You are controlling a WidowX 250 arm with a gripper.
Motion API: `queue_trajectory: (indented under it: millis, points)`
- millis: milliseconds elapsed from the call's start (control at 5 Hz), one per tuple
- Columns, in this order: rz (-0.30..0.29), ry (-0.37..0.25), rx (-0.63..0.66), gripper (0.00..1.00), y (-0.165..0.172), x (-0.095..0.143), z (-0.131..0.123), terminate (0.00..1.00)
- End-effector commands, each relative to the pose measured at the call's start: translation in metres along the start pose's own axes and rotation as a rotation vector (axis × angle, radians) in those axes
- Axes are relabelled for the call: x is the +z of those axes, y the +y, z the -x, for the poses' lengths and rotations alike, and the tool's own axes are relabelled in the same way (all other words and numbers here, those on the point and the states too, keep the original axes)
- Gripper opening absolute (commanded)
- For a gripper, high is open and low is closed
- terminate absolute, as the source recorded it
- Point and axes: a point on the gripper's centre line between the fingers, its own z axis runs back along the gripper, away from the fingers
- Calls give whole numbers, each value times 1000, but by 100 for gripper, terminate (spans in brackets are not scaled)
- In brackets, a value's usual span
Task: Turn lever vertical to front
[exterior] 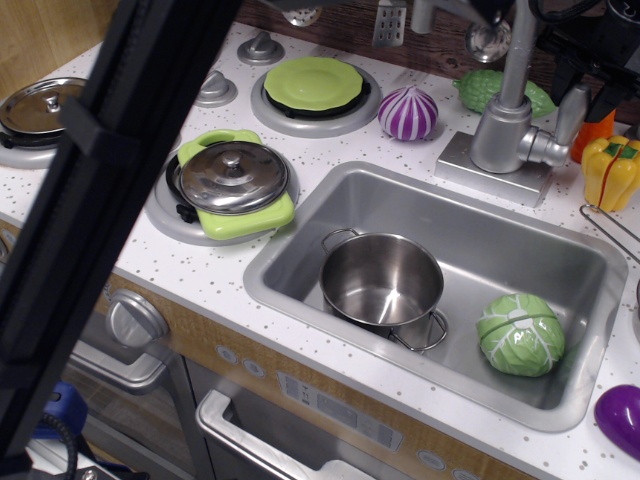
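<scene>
Silver-grey lever (572, 112) sticks up off the faucet (505, 125) body's right side, long axis near vertical. Black gripper (590, 80) sits right at its top end, fingers apparently straddling it; can't tell if they're actually clamped.

You're looking at a toy play kitchen.
You can tell from its speckled counter, steel sink (590, 290), faucet (505, 120), stove burners, oven door (290, 440), and plastic vegetables such as the cabbage (520, 334).
</scene>
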Motion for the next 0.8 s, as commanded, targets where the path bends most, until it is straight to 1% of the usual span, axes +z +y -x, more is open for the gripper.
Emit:
queue_trajectory:
  millis: [0,200,400,600]
  points:
    - [8,-21,118,0,-14,49,12,0]
    - [7,-9,124,0,-16,53,15,0]
    - [23,-5,124,0,-16,43,23,0]
    - [40,10,119,0,-9,34,24,0]
